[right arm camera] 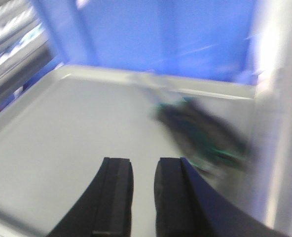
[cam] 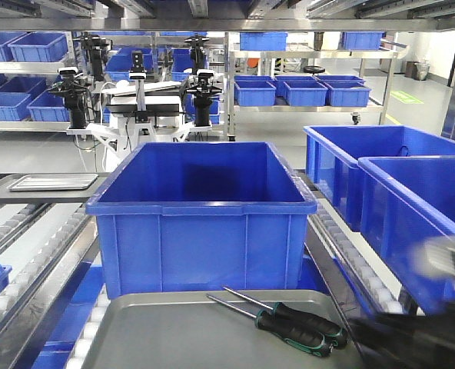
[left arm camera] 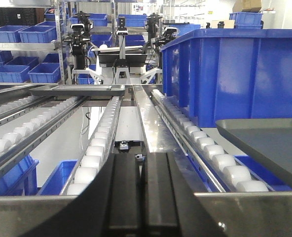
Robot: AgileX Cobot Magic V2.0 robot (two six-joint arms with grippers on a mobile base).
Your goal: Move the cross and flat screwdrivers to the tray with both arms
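Two screwdrivers with black, green-banded handles lie side by side on the grey tray (cam: 151,334), one (cam: 313,324) just behind the other (cam: 293,333), shafts pointing left. In the right wrist view they show as a blurred dark-green shape (right arm camera: 200,131) on the tray (right arm camera: 62,128), ahead and to the right of my right gripper (right arm camera: 143,161). That gripper hovers over the tray, open, with nothing between its fingers. My right arm (cam: 416,334) is a dark blur at the tray's right end. My left gripper (left arm camera: 143,156) is shut and empty over the roller rail, left of the tray (left arm camera: 264,143).
A deep blue bin (cam: 200,207) stands directly behind the tray, with two more blue bins (cam: 389,177) to the right. White roller tracks (left arm camera: 99,143) run along the conveyor. A second grey tray (cam: 52,182) lies far back on the left. Shelving and another robot stand behind.
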